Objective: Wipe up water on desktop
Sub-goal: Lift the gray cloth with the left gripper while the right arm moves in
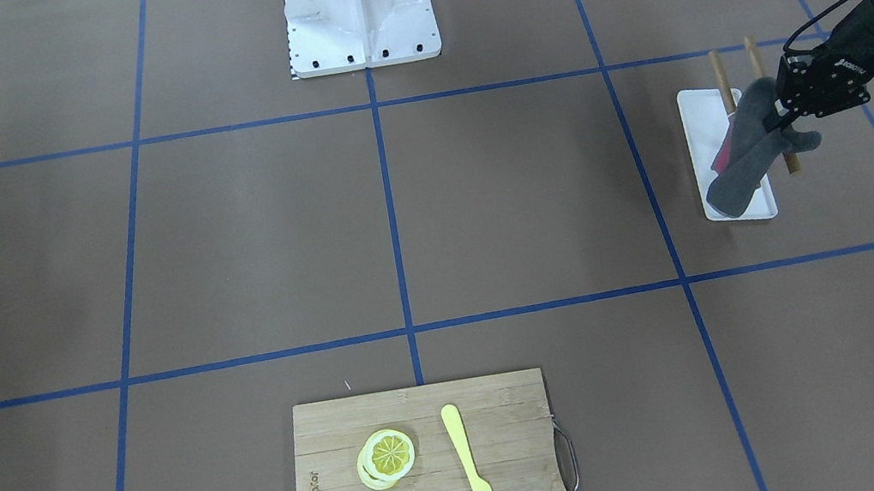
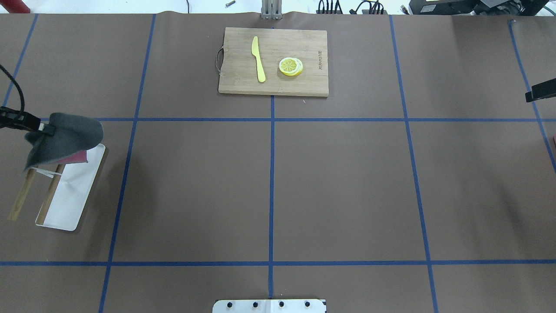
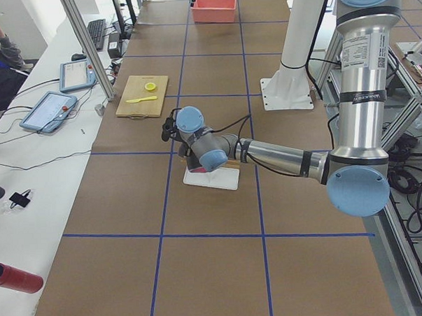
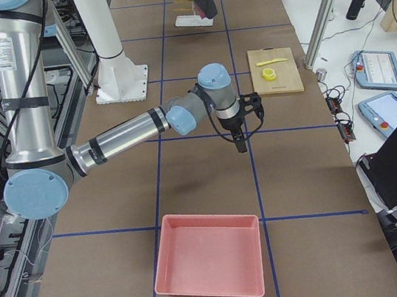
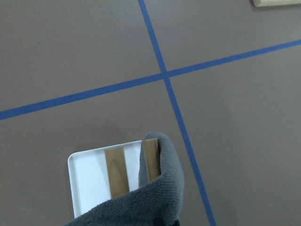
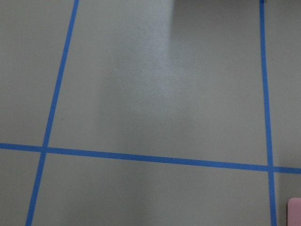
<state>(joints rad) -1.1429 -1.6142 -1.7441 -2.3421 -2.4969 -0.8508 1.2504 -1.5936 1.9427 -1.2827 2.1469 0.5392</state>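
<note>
The desktop [image 2: 347,187] is matte brown with a grid of blue tape lines. I cannot make out any water on it in any view. My left gripper [image 1: 791,113] is shut on a grey cloth [image 1: 741,161], which hangs above a small white tray [image 1: 700,124] at the table's left end. The overhead view shows the cloth [image 2: 65,137] draped over the tray's far end. In the left wrist view its fold [image 5: 162,188] fills the bottom edge. My right gripper [image 4: 241,141] points down over bare desktop; whether it is open or shut cannot be told.
Two wooden sticks [image 2: 19,198] lie across the tray [image 2: 74,200], with a dark red item [image 2: 73,157] under the cloth. A bamboo cutting board [image 2: 273,82] holds a yellow knife [image 2: 259,58] and lemon slices [image 2: 290,66]. A pink bin [image 4: 208,263] sits at the right end.
</note>
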